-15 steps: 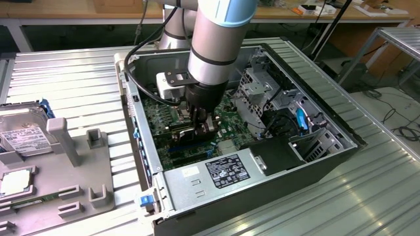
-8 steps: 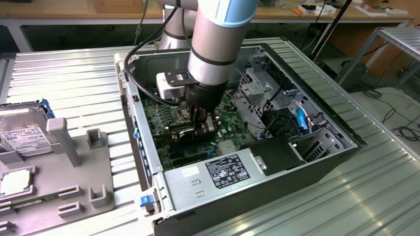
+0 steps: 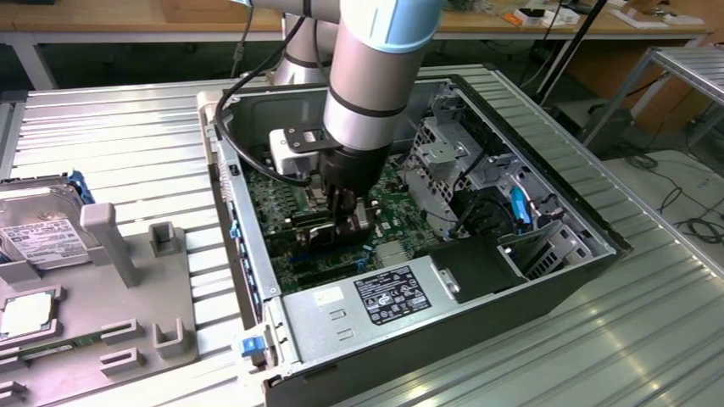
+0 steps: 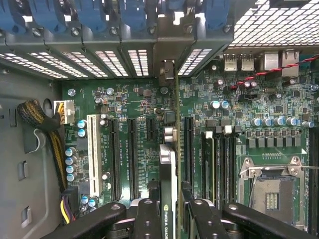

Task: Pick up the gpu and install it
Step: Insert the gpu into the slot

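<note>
The gpu (image 4: 170, 167) is a thin dark card seen edge-on in the wrist view, standing upright over the green motherboard (image 4: 134, 107) between two long black slots. Its metal bracket end (image 4: 167, 69) reaches the slotted rear wall of the case. My gripper (image 4: 172, 206) is shut on the card, one black finger (image 4: 148, 216) on each side. In the exterior view the gripper (image 3: 337, 222) is down inside the open computer case (image 3: 241, 242), with the dark gpu (image 3: 317, 231) held low over the board. Whether the card's edge sits in a slot is hidden.
Inside the case are a power supply (image 3: 379, 297), a drive cage (image 3: 447, 148), blue slot latches (image 4: 89, 12), a cable bundle (image 4: 42, 124) and a bare CPU socket (image 4: 271, 191). At the exterior view's left, a grey fixture (image 3: 125, 271) holds a hard drive (image 3: 40, 229).
</note>
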You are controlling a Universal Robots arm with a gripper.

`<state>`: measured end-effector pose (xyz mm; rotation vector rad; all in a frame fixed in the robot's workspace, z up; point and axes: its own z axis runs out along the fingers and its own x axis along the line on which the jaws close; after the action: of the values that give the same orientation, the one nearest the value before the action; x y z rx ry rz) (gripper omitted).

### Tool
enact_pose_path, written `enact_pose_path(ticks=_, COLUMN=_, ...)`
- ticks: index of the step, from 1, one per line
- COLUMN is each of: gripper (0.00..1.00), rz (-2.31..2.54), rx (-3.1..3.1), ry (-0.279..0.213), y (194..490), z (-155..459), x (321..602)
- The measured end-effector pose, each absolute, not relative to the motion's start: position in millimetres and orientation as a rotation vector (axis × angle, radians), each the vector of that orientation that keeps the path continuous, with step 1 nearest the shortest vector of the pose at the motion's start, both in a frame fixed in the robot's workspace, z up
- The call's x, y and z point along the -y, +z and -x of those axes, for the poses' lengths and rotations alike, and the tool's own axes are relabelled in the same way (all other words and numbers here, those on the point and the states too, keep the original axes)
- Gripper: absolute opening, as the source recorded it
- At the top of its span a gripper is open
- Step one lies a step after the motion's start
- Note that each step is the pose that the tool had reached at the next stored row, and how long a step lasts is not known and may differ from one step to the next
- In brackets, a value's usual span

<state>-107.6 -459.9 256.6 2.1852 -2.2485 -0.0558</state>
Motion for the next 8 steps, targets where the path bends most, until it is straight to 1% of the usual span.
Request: enact_pose_path(ticks=8, gripper=0.27, rz=-2.184, rx=2.248, ry=-0.054, y=250.0, z=107.7, x=459.9)
